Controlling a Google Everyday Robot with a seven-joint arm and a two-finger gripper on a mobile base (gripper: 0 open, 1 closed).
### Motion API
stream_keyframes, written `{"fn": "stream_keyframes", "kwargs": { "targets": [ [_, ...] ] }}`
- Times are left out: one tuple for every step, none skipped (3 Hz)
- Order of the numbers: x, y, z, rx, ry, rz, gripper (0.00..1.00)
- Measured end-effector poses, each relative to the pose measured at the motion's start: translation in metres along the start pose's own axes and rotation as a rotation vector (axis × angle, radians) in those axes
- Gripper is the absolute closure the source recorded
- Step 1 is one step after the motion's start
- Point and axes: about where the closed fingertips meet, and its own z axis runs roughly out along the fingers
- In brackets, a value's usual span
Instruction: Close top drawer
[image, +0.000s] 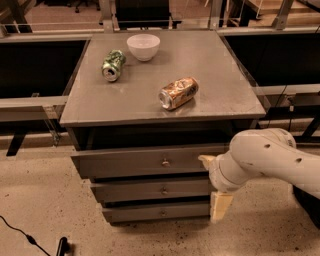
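The top drawer (145, 161) is a wide grey front with a small round silver knob (165, 162), right under the cabinet's top. It stands out only a little from the cabinet, with a dark gap above it. My gripper (214, 184) is at the drawer front's right end, on a thick white arm (265, 157) coming in from the right. One cream finger (206, 160) touches the front's right edge and the other (220, 206) hangs lower, beside the lower drawers.
Two narrower grey drawer fronts (155, 190) sit below the top one. On the cabinet top (220, 75) lie a green can (113, 65) and a brown can (178, 92), with a white bowl (143, 46) at the back. A black cable (30, 240) lies on the floor at left.
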Motion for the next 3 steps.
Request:
{"fn": "stream_keyframes", "kwargs": {
  "targets": [
    [0.004, -0.007, -0.003, -0.031, -0.006, 0.033, 0.18],
    [0.012, -0.028, -0.005, -0.044, -0.031, 0.072, 0.42],
    [0.022, -0.045, -0.001, -0.027, -0.033, 0.106, 0.64]
  ]
}}
